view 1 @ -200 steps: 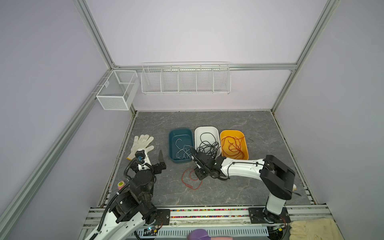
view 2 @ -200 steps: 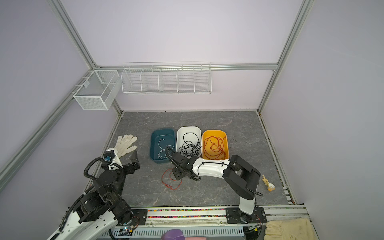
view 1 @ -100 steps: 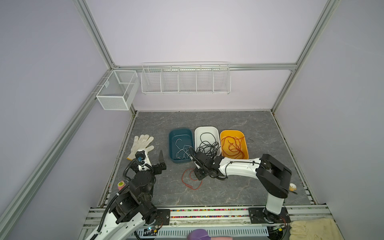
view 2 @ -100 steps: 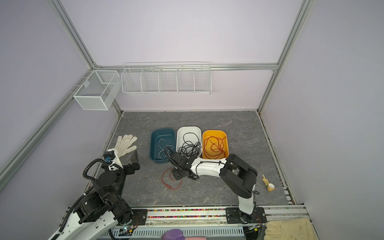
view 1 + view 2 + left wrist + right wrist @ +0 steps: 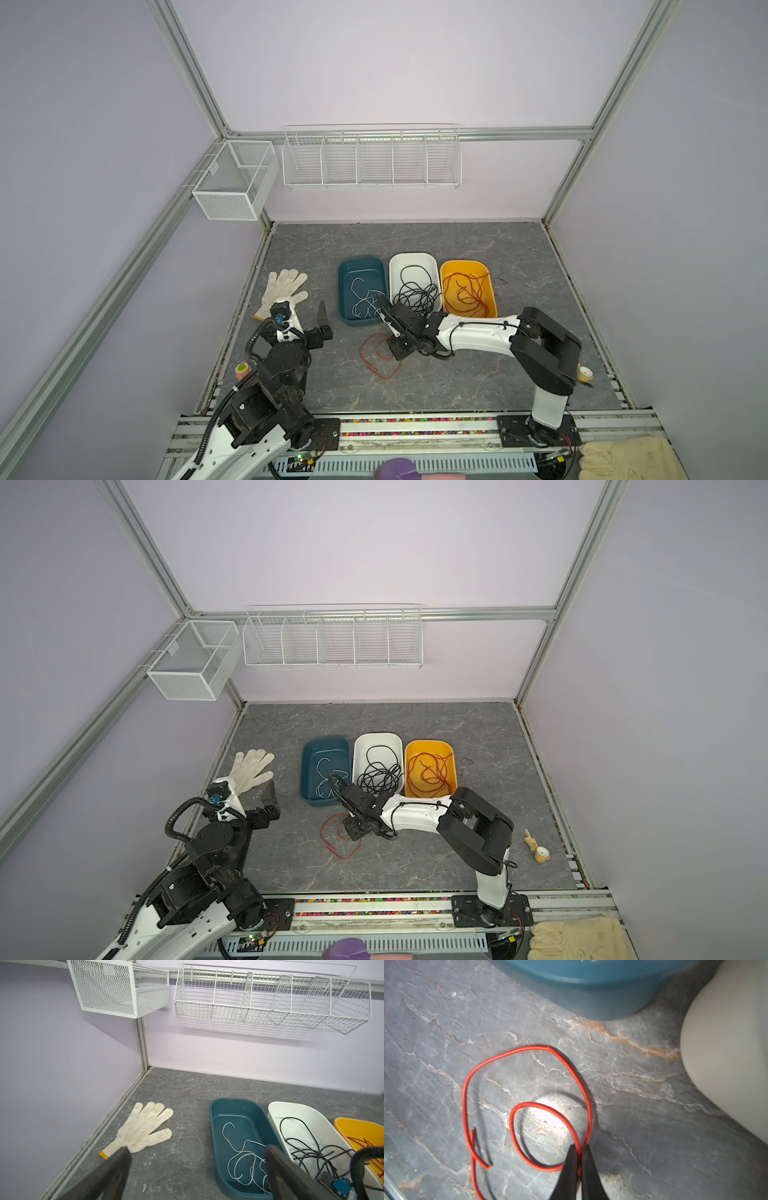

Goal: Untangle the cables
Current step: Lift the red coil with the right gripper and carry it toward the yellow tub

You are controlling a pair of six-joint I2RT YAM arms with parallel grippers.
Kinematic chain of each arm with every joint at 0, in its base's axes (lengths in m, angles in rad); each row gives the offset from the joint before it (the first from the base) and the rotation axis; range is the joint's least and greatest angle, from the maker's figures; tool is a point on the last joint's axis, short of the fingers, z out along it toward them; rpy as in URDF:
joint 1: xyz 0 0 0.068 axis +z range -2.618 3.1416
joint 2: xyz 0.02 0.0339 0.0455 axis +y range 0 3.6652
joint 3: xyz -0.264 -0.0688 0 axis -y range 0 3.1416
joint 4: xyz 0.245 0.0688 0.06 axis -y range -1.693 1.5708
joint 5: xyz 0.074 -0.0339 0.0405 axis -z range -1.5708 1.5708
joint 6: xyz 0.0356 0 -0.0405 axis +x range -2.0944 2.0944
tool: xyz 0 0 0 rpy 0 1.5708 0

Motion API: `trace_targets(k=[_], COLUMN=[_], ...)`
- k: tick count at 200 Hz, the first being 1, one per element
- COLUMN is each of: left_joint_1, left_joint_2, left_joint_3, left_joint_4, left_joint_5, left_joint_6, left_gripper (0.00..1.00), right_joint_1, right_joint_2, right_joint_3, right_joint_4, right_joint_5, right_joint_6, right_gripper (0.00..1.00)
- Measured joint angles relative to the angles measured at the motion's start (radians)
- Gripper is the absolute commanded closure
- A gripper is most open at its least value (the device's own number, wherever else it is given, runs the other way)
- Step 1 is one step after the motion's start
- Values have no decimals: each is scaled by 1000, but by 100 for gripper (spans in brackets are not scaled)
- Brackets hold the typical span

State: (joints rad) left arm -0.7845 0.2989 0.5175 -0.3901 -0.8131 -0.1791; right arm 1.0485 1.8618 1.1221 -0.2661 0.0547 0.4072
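A loose red cable (image 5: pixel 361 352) (image 5: pixel 321 834) curls on the grey table in front of the bins. My right gripper (image 5: pixel 579 1147) (image 5: pixel 397 351) is down on it, its two black fingertips shut on the red cable (image 5: pixel 529 1049) where two strands meet. A teal bin (image 5: pixel 359 261) holds a white cable (image 5: pixel 239 1157). Next to it, a white bin (image 5: pixel 413 255) holds black cables (image 5: pixel 417 293), and an orange bin (image 5: pixel 465 264) holds red cables (image 5: pixel 465 295). My left gripper (image 5: pixel 197 1153) (image 5: pixel 316 328) hovers open and empty at the left, between the glove and the teal bin.
A white knit glove (image 5: pixel 282 289) lies by the left wall. One wire basket hangs on the back wall and another on the left wall. A small wooden object (image 5: pixel 538 850) sits near the right arm's base. The right arm (image 5: pixel 478 332) stretches across the front of the bins.
The right gripper's fingers have closed on the red cable, and the arm has edged slightly left. The left arm has not moved.
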Motion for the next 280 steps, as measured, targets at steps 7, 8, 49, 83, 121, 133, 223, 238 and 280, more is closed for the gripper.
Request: trace_targets(k=[7,8,49,83,121,133,223,238,280], left_joint_1=[0,0,0,0,0,0,0,0,0], left_joint_2=[0,0,0,0,0,0,3,8,26], left_joint_3=[0,0,0,0,-1,-1,-6,-10,-13], left_joint_4=[0,0,1,5,5,5,8,9,12], left_joint_5=[0,0,2,3,3,3,8,10,29], left_joint_6=[0,0,0,0,0,0,0,0,0], left_gripper=[1,1,1,1,1,1,1,1,1], right_joint_1=[0,0,7,42,79,86,105,105,105], right_joint_2=[-6,-6,-82,-171,-275,-311,-631,-679,-794], right_joint_3=[-5,-6,-38,-53,-66,-71,-120,-120,-119], right_joint_4=[5,5,15,17,13,6,-82,-101,-158], right_joint_5=[-4,-4,-19,-16,3,13,109,125,175], right_joint_6=[0,0,-18,-40,-57,-64,-97,-101,-113], right_gripper=[93,93,93,93,93,93,93,93,93])
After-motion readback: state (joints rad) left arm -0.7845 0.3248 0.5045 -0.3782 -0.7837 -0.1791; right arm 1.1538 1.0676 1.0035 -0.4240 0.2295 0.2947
